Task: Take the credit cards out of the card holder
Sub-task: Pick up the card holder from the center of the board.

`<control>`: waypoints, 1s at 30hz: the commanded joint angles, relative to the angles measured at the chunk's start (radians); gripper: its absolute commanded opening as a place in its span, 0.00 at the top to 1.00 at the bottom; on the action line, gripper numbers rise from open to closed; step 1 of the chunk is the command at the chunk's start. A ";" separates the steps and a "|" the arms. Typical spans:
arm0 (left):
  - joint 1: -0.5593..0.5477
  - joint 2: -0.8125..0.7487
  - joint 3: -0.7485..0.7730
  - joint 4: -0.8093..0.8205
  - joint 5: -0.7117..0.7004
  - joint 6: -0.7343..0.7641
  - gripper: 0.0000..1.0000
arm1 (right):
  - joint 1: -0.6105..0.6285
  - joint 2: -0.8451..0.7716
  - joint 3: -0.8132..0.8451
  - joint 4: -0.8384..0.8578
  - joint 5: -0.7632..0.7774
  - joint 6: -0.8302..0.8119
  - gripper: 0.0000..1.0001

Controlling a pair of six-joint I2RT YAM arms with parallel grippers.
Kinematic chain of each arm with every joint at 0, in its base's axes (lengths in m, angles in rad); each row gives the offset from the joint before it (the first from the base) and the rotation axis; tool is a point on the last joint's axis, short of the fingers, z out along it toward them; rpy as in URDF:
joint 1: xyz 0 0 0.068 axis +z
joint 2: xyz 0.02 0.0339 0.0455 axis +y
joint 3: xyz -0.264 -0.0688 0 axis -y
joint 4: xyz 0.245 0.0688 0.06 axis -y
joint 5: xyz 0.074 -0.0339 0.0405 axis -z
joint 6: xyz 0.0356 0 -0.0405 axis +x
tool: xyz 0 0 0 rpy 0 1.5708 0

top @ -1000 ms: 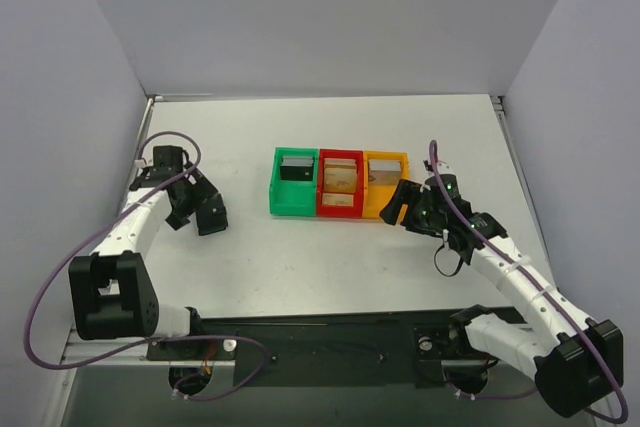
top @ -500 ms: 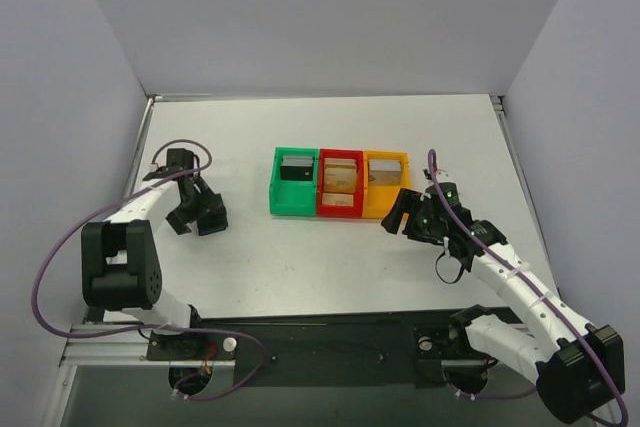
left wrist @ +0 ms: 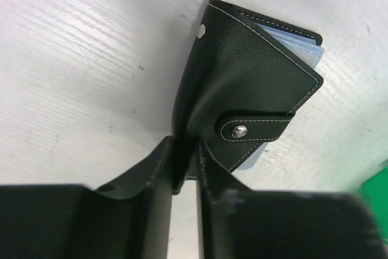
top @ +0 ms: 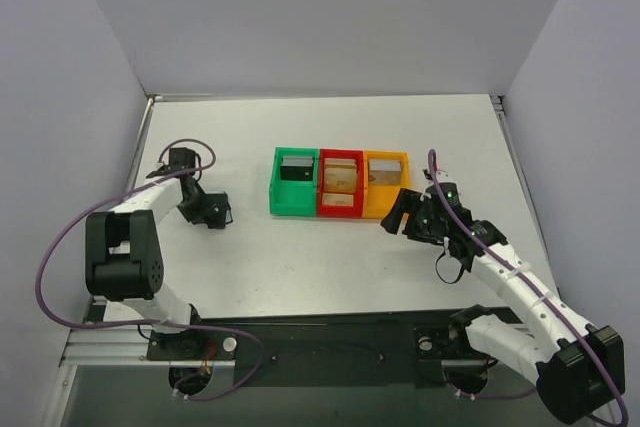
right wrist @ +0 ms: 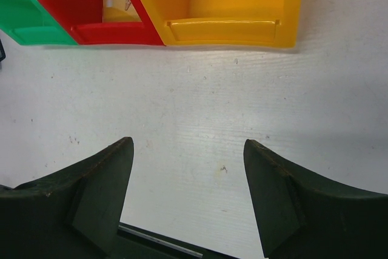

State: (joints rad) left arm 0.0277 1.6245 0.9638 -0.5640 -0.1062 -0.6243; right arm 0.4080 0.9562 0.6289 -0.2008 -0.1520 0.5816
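Since the left gripper [left wrist: 185, 177] was clamped on the card holder [left wrist: 242, 71], the strap looked like the next job

Its fingers sat nearly together on the holder's lower black edge, and the holder lay on the white table [left wrist: 73, 47], off to the left of the green bin [top: 292, 205]. The snap strap [left wrist: 260, 128] looked fastened across the cover, with pale blue sleeves [left wrist: 300, 40] peeking out the far side; no cards could be made out. Best bet was a firm, low pinch so the case didn't slide. Then the right gripper [right wrist: 188, 168], jaws wide apart and holding nothing by the orange bin [right wrist: 230, 4], could come over and pop the strap. Yanking risked dragging the whole case.
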 commanded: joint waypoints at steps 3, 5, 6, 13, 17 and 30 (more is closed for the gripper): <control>-0.008 0.006 -0.022 0.047 0.048 0.002 1.00 | 0.005 0.000 0.003 0.006 -0.014 0.000 0.32; -0.011 -0.003 -0.033 0.047 0.053 -0.008 1.00 | 0.005 -0.002 0.005 0.003 -0.015 0.003 0.32; -0.014 -0.011 -0.040 0.046 0.054 -0.014 1.00 | 0.005 -0.004 0.006 0.001 -0.017 0.004 0.32; -0.080 -0.251 -0.045 -0.017 0.072 -0.031 1.00 | 0.006 -0.028 0.018 -0.026 -0.018 -0.011 0.33; -0.202 -0.423 -0.033 -0.066 0.063 -0.038 1.00 | 0.008 -0.043 0.026 -0.034 -0.050 -0.016 0.33; -0.756 -0.903 -0.317 -0.130 -0.027 -0.386 1.00 | 0.028 -0.125 0.058 -0.121 -0.072 -0.020 0.33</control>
State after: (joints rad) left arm -0.6224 0.8173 0.7765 -0.7071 -0.1146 -0.8391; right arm 0.4202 0.8536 0.6556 -0.2817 -0.2180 0.5678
